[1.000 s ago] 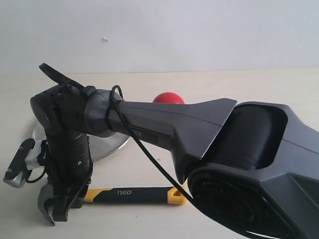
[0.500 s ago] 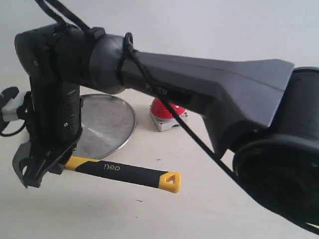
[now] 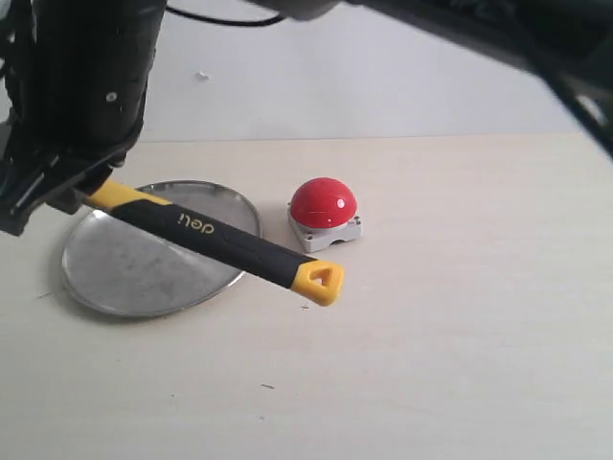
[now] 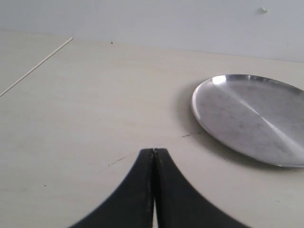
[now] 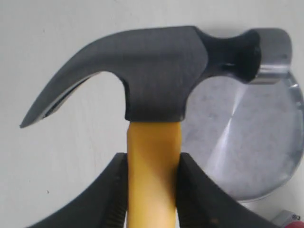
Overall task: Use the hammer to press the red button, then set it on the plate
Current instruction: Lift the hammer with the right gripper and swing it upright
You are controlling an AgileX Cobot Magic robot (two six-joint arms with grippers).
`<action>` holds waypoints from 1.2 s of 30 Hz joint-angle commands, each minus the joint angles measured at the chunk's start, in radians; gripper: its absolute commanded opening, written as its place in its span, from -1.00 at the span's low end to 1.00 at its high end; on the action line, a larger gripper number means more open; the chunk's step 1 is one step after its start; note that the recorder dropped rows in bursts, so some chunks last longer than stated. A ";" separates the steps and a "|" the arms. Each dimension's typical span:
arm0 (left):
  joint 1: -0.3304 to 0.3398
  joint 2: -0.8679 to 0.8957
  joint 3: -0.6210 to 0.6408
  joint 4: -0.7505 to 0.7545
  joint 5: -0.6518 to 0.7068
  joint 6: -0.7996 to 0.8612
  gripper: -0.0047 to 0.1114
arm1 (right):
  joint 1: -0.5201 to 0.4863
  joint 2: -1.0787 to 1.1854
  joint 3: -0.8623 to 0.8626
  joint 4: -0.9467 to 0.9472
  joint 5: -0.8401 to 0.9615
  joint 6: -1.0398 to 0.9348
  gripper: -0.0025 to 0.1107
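Note:
My right gripper [image 3: 59,188] reaches across to the left of the exterior view and is shut on the hammer [image 3: 211,236], pinching the yellow neck just below the dark steel head [image 5: 156,71]. In the right wrist view the gripper [image 5: 152,160] squeezes that neck from both sides. The hammer hangs in the air over the silver plate [image 3: 134,273], its handle sloping down to the yellow butt [image 3: 321,281] near the red button [image 3: 324,202]. My left gripper [image 4: 153,152] is shut with nothing in it, low over the table beside the plate [image 4: 251,118].
The right arm's dark body fills the top left of the exterior view and crosses the top edge. A pale wall runs behind the beige table [image 3: 460,335]. A table edge line [image 4: 38,66] shows in the left wrist view.
The right arm has risen and lifted the hammer off the table to above the plate. The arm's bulk has left most of the exterior view, uncovering the button and plate.

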 commanded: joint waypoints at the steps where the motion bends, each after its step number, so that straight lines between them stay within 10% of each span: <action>1: 0.001 -0.006 -0.001 0.004 -0.005 0.002 -0.92 | -0.034 -0.114 0.031 0.064 -0.049 0.009 -0.96; 8: 0.001 -0.006 -0.001 0.004 -0.005 0.002 -0.92 | -0.092 -0.315 0.300 0.154 -0.246 -0.042 -0.96; 23: 0.001 -0.006 -0.001 0.004 -0.005 0.002 -0.92 | -0.093 -0.654 1.130 0.447 -1.352 -0.279 -0.96; 36: 0.001 -0.006 -0.001 0.004 -0.005 0.002 -0.92 | -0.264 -0.661 1.417 -0.037 -1.729 0.354 -0.96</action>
